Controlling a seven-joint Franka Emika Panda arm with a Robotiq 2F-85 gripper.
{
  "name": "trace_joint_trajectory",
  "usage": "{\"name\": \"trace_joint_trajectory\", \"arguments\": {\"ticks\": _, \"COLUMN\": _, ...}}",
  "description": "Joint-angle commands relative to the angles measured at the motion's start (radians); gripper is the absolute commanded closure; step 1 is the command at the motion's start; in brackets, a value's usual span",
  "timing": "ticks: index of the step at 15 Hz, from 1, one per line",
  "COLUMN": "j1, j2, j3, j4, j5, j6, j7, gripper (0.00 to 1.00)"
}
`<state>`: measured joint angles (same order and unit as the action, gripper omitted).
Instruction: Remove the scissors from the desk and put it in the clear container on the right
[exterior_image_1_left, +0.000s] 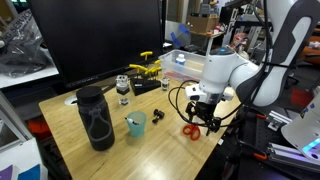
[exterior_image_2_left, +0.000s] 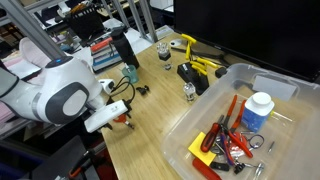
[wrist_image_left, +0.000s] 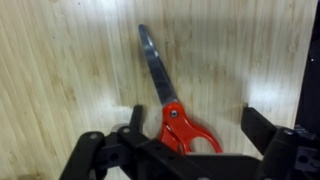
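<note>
Though near scissors (exterior_image_1_left: 190, 130), teal cup (exterior_image_1_left: 136, 124) apart.

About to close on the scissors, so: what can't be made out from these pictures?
- Wrist view: loop handles of the small red-orange-handled scissors run under the black end effector and off the bottom edge.
- In an exterior view: scissors too small; finger contact with the light-wood desk unreadable.

Behind the far edge of your table (exterior_image_1_left: 150, 150) stands a large black screen (exterior_image_1_left: 100, 40). Off the table's far corner you have a crumpled clear-grey bag (exterior_image_1_left: 22, 50). Farther back sits a cardboard box (exterior_image_1_left: 203, 22). In an exterior view, metal rack posts (exterior_image_2_left: 135, 15) rise above stacked books (exterior_image_2_left: 100, 50).
</note>
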<state>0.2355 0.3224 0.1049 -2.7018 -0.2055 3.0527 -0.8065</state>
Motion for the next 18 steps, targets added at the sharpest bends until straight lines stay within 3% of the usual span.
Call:
{"name": "trace_joint_trajectory", "arguments": {"ticks": 1, "j1": -0.014, "j2": 0.023, "j3": -0.001, "j4": 0.018, "j5": -0.075, "j6": 0.010, "j7": 0.049, "gripper": 0.10}}
{"name": "trace_joint_trajectory", "arguments": {"ticks": 2, "j1": 0.024, "j2": 0.024, "j3": -0.026, "j4": 0.016, "j5": -0.029, "j6": 0.021, "j7": 0.012, "gripper": 0.26}}
{"name": "trace_joint_trajectory", "arguments": {"ticks": 5, "j1": 0.029, "j2": 0.014, "j3": -0.032, "j4": 0.013, "j5": -0.037, "j6": 0.023, "j7": 0.024, "gripper": 0.47}}
{"name": "trace_joint_trajectory", "arguments": {"ticks": 8, "j1": 0.032, "j2": 0.012, "j3": -0.033, "j4": 0.009, "j5": -0.034, "j6": 0.025, "j7": 0.022, "gripper": 0.54}}
{"name": "trace_joint_trajectory", "arguments": {"ticks": 15, "j1": 0.051, "j2": -0.026, "j3": -0.038, "j4": -0.026, "j5": -0.034, "j6": 0.027, "j7": 0.024, "gripper": 0.96}}
{"name": "trace_joint_trajectory", "arguments": {"ticks": 18, "j1": 0.054, "j2": -0.037, "j3": -0.059, "j4": -0.030, "j5": -0.034, "j6": 0.041, "j7": 0.029, "gripper": 0.95}}
